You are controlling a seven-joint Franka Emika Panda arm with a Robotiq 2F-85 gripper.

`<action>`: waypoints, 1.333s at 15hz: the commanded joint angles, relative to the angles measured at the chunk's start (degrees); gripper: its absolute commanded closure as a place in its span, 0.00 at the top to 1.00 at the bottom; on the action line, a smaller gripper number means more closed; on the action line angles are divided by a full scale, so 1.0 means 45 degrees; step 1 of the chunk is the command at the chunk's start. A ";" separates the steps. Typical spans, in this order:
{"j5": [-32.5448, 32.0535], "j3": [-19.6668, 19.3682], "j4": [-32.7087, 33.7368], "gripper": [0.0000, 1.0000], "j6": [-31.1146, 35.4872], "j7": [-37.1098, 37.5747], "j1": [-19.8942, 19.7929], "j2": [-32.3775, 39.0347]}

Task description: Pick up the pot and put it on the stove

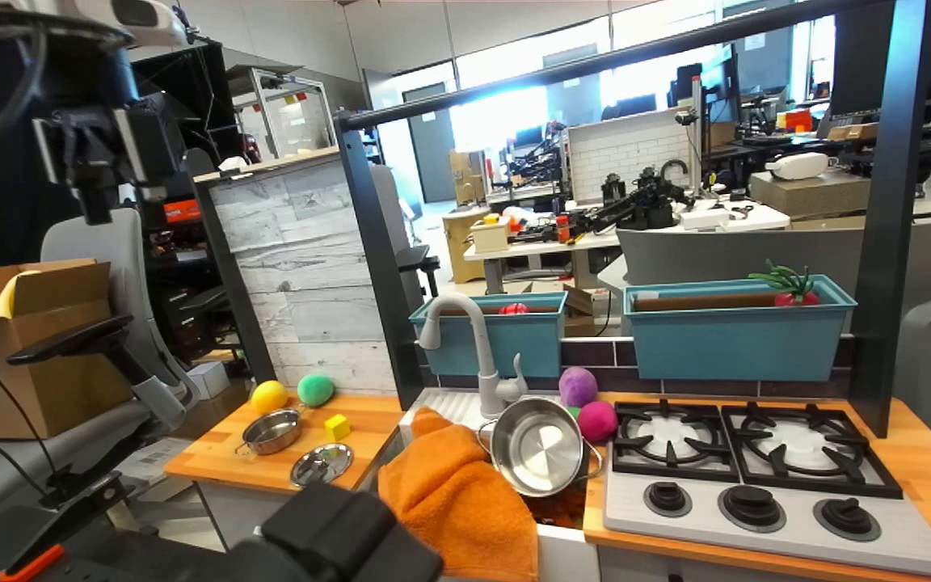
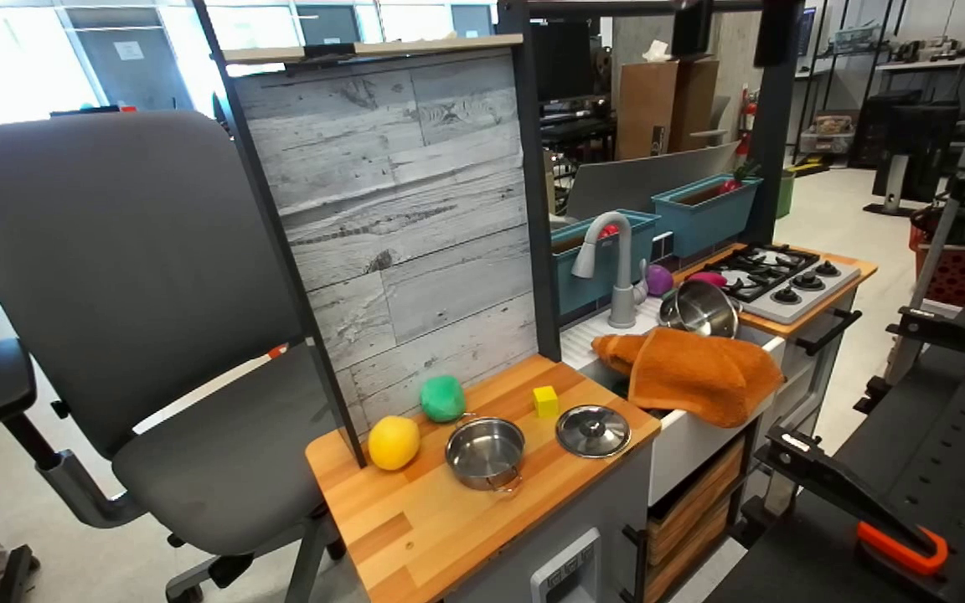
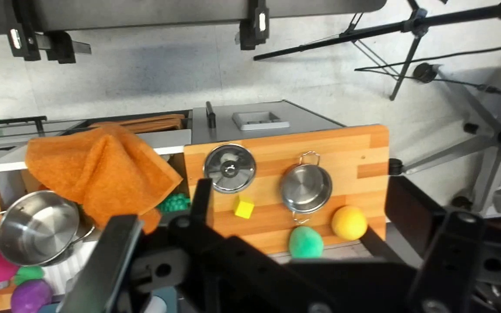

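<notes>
A silver two-handled pot sits tilted at the sink, between an orange towel and the stove; it also shows in an exterior view and the wrist view. A smaller silver pot stands upright on the wooden counter, also in both exterior views. The white stove with black grates has nothing on its burners; it also shows in an exterior view. My gripper is open, empty and high above the counter, with fingers wide apart in the wrist view.
The orange towel drapes over the sink front. A grey faucet rises behind the pot. Teal bins hang behind. A silver lid, yellow cube, yellow ball and green ball lie on the counter.
</notes>
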 commanded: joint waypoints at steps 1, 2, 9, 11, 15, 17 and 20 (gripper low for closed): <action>-0.0509 -0.0369 0.2699 1.00 -0.0484 0.0890 -0.0653 0.3324; -0.0535 -0.0540 0.3458 1.00 -0.0802 0.1158 -0.0818 0.4174; -0.0489 -0.1765 0.8549 1.00 -0.3364 0.1140 -0.1919 0.9339; -0.0737 -0.2032 0.9500 1.00 -0.3742 0.1189 -0.2098 1.0344; -0.0858 -0.2419 1.1386 1.00 -0.4183 0.1702 -0.2377 1.2466; -0.0767 -0.2527 1.2708 1.00 -0.4975 0.2162 -0.2486 1.3815; -0.0264 -0.2467 1.4512 1.00 -0.6227 0.2755 -0.2869 1.5764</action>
